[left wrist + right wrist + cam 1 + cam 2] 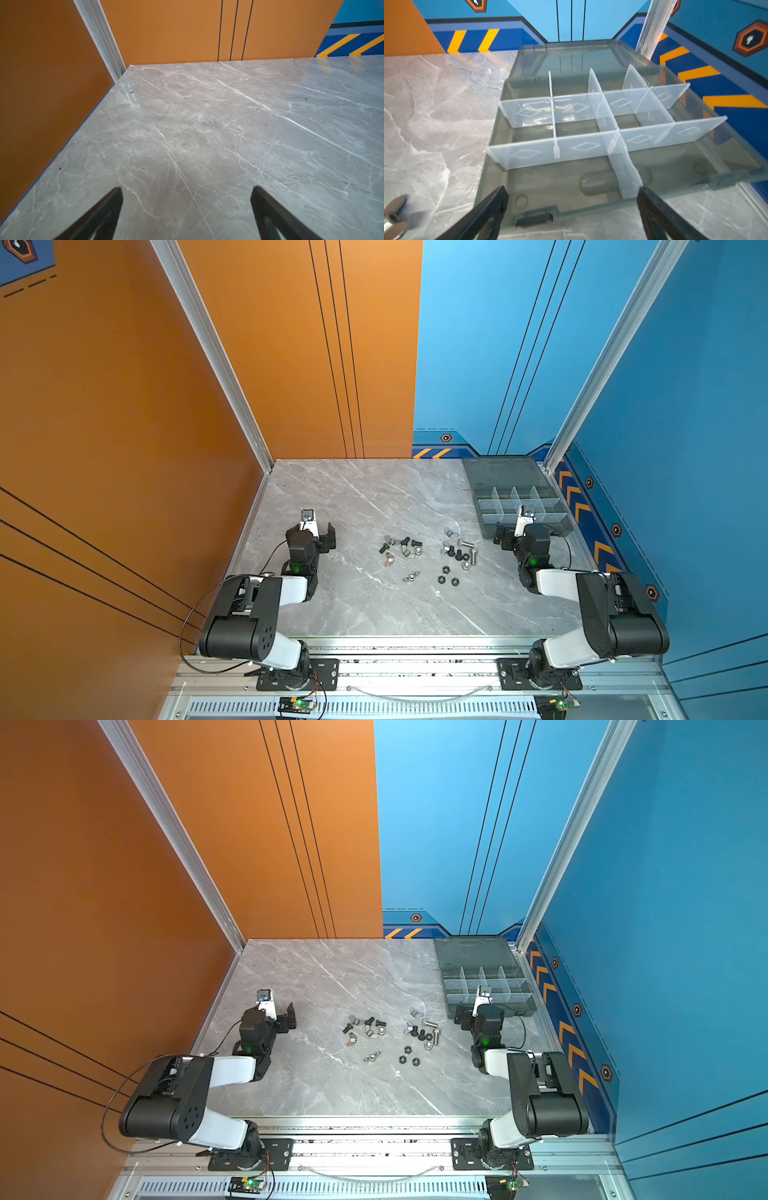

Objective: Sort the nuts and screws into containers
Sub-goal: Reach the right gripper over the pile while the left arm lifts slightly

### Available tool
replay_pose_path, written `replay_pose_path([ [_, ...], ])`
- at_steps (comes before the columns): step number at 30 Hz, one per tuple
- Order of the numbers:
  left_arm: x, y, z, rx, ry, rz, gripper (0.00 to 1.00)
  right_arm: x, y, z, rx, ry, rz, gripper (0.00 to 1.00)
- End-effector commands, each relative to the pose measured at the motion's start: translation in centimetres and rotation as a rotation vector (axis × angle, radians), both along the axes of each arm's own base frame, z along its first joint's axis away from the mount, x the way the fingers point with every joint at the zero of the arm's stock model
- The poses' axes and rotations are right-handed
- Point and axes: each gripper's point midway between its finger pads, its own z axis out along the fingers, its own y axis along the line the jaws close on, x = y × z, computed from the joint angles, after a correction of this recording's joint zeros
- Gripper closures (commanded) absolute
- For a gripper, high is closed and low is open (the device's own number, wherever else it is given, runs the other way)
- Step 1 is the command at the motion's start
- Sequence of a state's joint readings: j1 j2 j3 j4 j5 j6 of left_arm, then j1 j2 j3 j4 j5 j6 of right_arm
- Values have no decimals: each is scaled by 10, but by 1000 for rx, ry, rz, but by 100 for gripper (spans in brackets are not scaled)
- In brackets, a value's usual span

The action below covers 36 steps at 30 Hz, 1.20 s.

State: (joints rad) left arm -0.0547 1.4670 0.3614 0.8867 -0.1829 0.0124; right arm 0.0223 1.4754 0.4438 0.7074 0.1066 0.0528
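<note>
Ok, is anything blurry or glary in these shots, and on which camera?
Right wrist view: the wing nut at the edge is out of focus, and the organizer box lid mirrors the wall stripes. Left wrist view: the table shows a pale sheen toward its far edge. Both top views: evenly lit, the screws and nuts small and soft.

- I see a grey marble tabletop (pixel 374 497) with pale veins, evenly lit.
- An orange wall (pixel 124 406) closes my left and half the back.
- A blue wall (pixel 685 406) closes the right, with orange chevrons (pixel 601 549) low down.
- Aluminium posts (pixel 216 356) stand at both back corners.
</note>
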Motion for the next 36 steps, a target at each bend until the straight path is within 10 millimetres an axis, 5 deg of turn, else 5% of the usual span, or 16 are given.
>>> replay_pose_path([
  [1, -2, -7, 8, 33, 13, -30, 2, -1, 0, 12, 0, 30, -7, 0],
  [5, 3, -19, 19, 10, 114, -75, 2, -5, 3, 28, 46, 101, -37, 0],
  [9, 5, -34, 35, -70, 117, -102, 2, -6, 26, 47, 131, 189, 35, 0],
  [24, -3, -94, 38, -625, 277, -180, 2, -23, 197, 85, 225, 363, 593, 0],
  [29, -6, -100, 26, -731, 359, -160, 2, -31, 246, 71, 197, 439, 722, 0],
  [36, -5, -107, 10, -754, 457, -164, 2, -45, 288, 39, 98, 595, 837, 4],
])
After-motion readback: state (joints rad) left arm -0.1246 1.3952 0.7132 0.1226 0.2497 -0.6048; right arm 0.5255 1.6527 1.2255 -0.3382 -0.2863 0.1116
